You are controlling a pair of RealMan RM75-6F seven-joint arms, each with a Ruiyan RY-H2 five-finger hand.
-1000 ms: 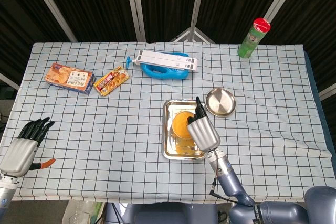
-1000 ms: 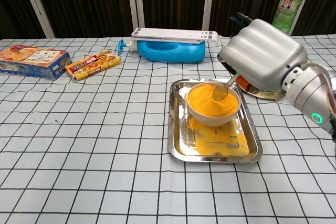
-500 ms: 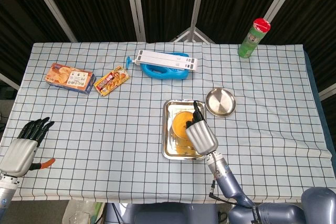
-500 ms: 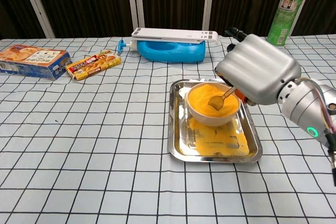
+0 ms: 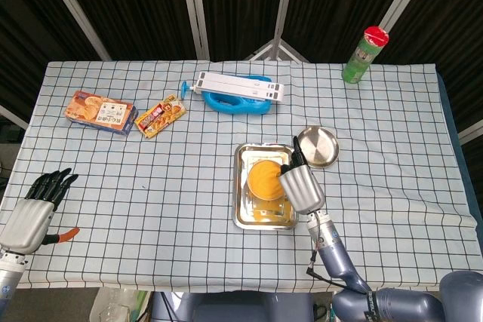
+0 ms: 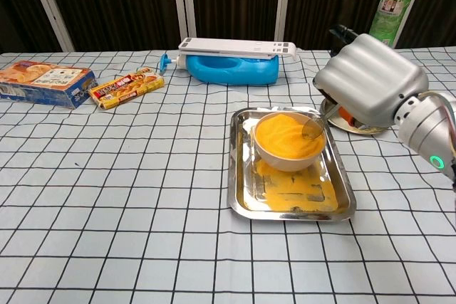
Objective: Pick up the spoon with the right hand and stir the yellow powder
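A white bowl point(image 6: 288, 155) heaped with yellow powder point(image 6: 283, 136) stands in a steel tray point(image 6: 288, 201), where more powder lies spilled. My right hand point(image 6: 370, 80) holds a metal spoon point(image 6: 314, 127) whose tip dips into the powder at the bowl's right edge. In the head view the right hand point(image 5: 302, 186) covers the bowl's right side, and the yellow powder point(image 5: 264, 179) shows beside it. My left hand point(image 5: 34, 213) rests near the table's front left corner, fingers apart, holding nothing.
A small steel dish point(image 5: 317, 146) sits right of the tray point(image 5: 243, 213). A blue and white device point(image 5: 238, 92), a snack bar point(image 5: 161, 116) and a biscuit box point(image 5: 100, 111) lie at the back. A green can point(image 5: 364, 54) stands at the far right.
My right hand swung the spoon left through the powder, then back to the bowl's right edge. The left hand has not moved.
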